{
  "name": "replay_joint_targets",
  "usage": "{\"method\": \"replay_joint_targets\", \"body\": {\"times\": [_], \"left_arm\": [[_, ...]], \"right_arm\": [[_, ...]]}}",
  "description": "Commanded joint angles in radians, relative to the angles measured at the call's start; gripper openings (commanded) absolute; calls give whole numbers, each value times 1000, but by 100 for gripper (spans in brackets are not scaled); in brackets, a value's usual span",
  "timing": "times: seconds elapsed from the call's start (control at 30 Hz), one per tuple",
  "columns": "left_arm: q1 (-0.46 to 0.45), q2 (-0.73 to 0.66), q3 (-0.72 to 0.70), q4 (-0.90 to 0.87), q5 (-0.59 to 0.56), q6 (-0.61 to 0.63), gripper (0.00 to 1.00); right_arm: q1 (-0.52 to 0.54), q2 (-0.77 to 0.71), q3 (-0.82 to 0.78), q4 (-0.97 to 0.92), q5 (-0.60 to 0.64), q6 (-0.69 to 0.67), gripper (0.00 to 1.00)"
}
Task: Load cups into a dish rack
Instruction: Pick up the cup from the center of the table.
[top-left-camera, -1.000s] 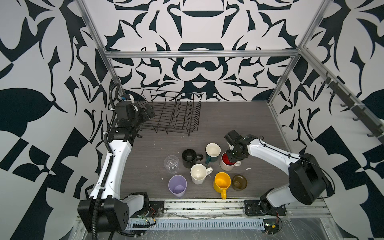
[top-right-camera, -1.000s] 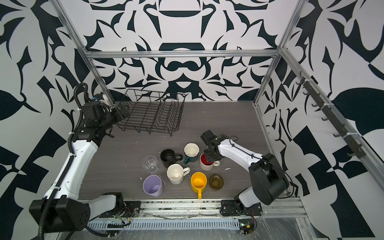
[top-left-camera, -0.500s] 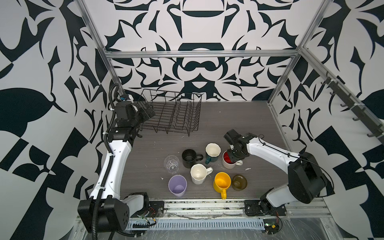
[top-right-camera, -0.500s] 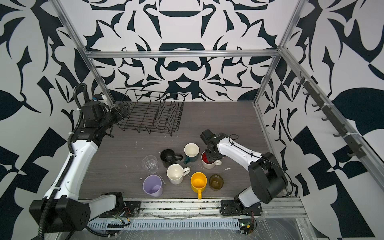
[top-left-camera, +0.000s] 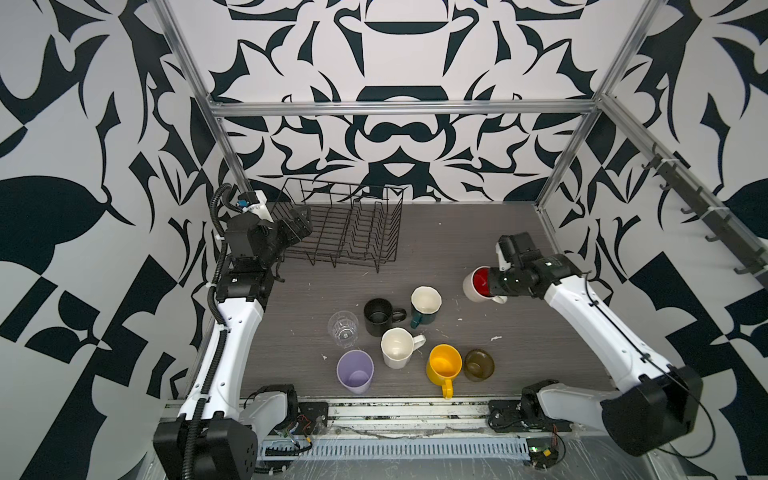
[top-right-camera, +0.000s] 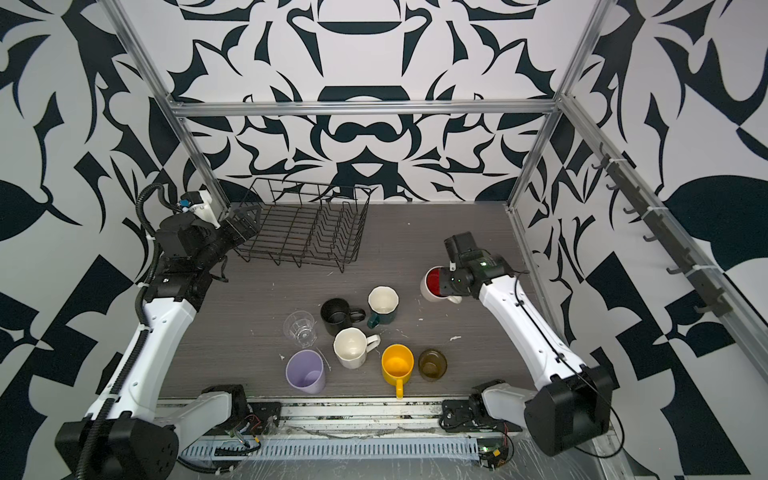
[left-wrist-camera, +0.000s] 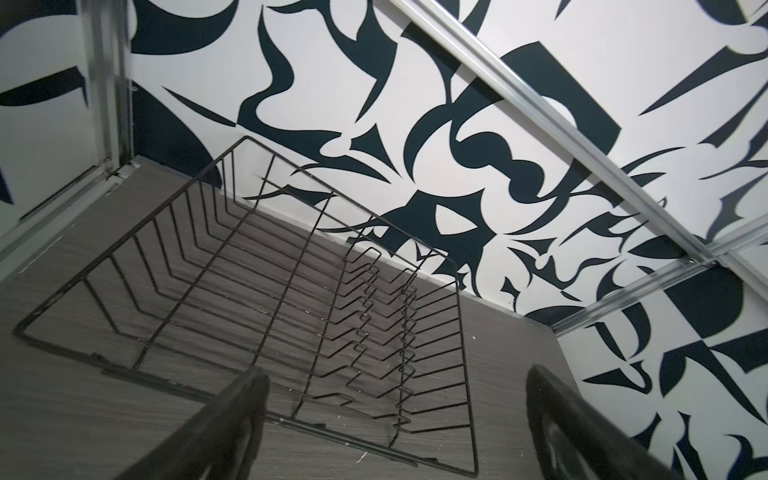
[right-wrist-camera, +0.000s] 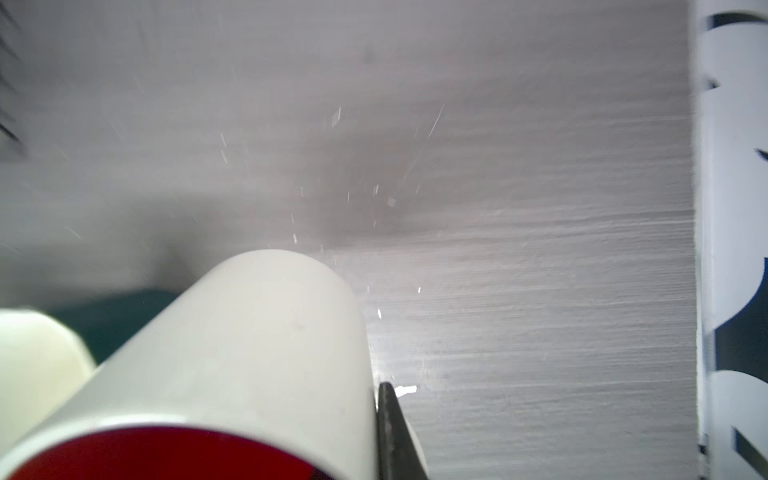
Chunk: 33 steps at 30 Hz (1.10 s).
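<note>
- Red-lined mug (top-left-camera: 477, 286) is pinched at its rim by the right gripper (top-left-camera: 493, 283), tilted, well apart from the dish rack (top-left-camera: 345, 237)
- Left gripper (top-left-camera: 300, 221) is spread beside the rack
- A carry across is called for

**Colour and pattern inventory**

- Dish rack (top-left-camera: 345, 232): black wire throughout.
- Red-lined white mug (top-left-camera: 478, 284): glossy white outside, deep red inside.
- Black mug (top-left-camera: 377, 316): black inside and out, handle included.
- Teal mug (top-left-camera: 424, 302): dark teal outside, cream inside.
- Cream mug (top-left-camera: 397, 353): plain cream all over.
- Yellow mug (top-left-camera: 444, 368): bright yellow, no pattern.
- Olive-brown glass (top-left-camera: 478, 365): translucent olive-brown.
- Clear glass (top-left-camera: 343, 329): colourless and see-through.
- Lilac tumbler (top-left-camera: 354, 371): pale lilac, plain.
- Worktop (top-left-camera: 457, 232): grey-brown wood grain in fine streaks, with scattered white flecks.
- Walls (top-left-camera: 395, 62): white, with large black abstract leaf-like shapes.
- Frame bars (top-left-camera: 399, 109): silver metal.
- Left arm (top-left-camera: 232, 332) and right arm (top-left-camera: 582, 316): white links, black joints.
</note>
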Motion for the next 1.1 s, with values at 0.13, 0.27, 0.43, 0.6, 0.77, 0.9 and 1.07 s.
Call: {"method": "replay_joint_targets", "body": {"times": [0.13,0.27,0.43,0.6,0.77,0.9,1.07], "left_arm": [[3,24,-47,241,299,-91,99],[4,109,-13,307,480,-181,100],[2,202,-38,634,689,-397,98],[-30,246,-49,807,758,-481,99],[-84,255,-63,819,758,-438,99],[-123,263,-76,833,757,-392,99],[-162,253,-109,871,744,-312,100]], "right_arm": [[-29,20,167,196,-267,79,0],[-29,66,232,299,-399,126,0],[-28,126,285,420,-571,206,0],[5,164,297,584,-709,293,0],[50,212,319,699,-778,389,0],[80,240,326,759,-806,441,0],[113,263,344,784,-824,466,0]]}}
